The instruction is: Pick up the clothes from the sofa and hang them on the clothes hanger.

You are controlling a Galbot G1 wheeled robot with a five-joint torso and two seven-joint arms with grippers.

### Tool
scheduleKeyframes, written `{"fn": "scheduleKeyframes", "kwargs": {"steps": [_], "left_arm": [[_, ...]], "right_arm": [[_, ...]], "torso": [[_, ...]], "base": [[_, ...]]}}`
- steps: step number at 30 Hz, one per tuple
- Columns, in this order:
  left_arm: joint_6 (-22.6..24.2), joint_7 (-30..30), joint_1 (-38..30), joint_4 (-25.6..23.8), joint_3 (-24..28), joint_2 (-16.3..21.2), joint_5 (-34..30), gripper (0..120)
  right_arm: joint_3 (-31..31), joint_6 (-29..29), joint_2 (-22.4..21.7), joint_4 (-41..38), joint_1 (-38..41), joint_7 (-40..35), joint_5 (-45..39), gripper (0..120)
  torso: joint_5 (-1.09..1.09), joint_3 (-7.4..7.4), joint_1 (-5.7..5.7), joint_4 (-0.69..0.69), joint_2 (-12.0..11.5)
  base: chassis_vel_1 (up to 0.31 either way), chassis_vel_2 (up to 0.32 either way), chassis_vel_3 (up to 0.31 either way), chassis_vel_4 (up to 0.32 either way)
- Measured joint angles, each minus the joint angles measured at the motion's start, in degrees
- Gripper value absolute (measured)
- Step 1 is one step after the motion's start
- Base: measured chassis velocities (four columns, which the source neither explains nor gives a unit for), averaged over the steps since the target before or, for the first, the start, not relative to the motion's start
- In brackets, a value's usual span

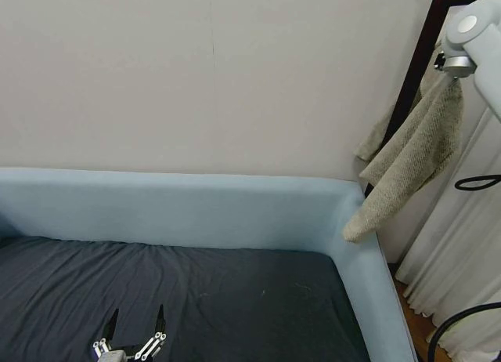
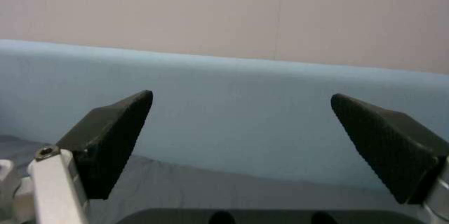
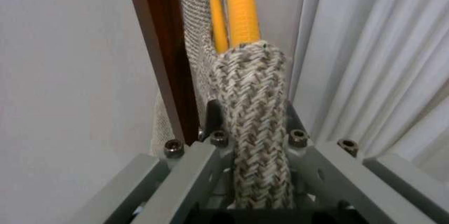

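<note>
A beige knitted garment [image 1: 419,154] hangs from my right gripper [image 1: 452,66], high at the right beside the dark wooden hanger post [image 1: 419,60]. In the right wrist view the fingers [image 3: 212,116] are shut on the bunched knit [image 3: 253,119], close to the brown post [image 3: 165,50] and two yellow bars [image 3: 241,6]. More of the knit hangs behind the post [image 3: 196,19]. My left gripper [image 1: 137,324] hovers low over the dark sofa seat [image 1: 235,299], open with nothing between its black fingertips [image 2: 112,134].
The light blue sofa backrest [image 1: 172,209] runs along the wall, and its right arm [image 1: 376,284] ends near the post. White curtains [image 1: 462,244] hang at the far right, with a black cable [image 1: 477,182] in front.
</note>
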State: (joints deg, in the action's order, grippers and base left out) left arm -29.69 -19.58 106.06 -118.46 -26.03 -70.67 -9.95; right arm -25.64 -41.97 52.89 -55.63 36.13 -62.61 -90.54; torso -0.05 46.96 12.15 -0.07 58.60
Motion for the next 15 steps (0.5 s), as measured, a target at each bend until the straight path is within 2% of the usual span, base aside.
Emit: {"fn": "scheduleKeyframes", "kwargs": {"steps": [8,12,13,15], "left_arm": [[0.0,0.0,0.0,0.0,0.0,0.0,0.0,100],[0.0,0.0,0.0,0.0,0.0,0.0,0.0,100],[0.0,0.0,0.0,0.0,0.0,0.0,0.0,100],[0.0,0.0,0.0,0.0,0.0,0.0,0.0,100]], "right_arm": [[-0.4,0.0,-1.9,-1.8,-1.7,3.3,3.9,5],[0.7,0.1,-5.8,-8.1,-4.8,8.6,8.9,19],[0.7,0.1,-5.8,-8.1,-4.8,8.6,8.9,19],[2.6,0.8,-8.5,-13.7,-7.5,12.1,10.5,27]], "torso": [[0.01,0.00,0.00,0.00,0.0],[0.02,0.00,0.00,0.00,0.0],[0.02,0.00,0.00,0.00,0.0],[0.01,0.00,0.00,0.00,0.0]], "base": [[0.000,0.000,0.000,0.000],[0.000,0.000,0.000,0.000],[0.000,0.000,0.000,0.000],[0.000,0.000,0.000,0.000]]}}
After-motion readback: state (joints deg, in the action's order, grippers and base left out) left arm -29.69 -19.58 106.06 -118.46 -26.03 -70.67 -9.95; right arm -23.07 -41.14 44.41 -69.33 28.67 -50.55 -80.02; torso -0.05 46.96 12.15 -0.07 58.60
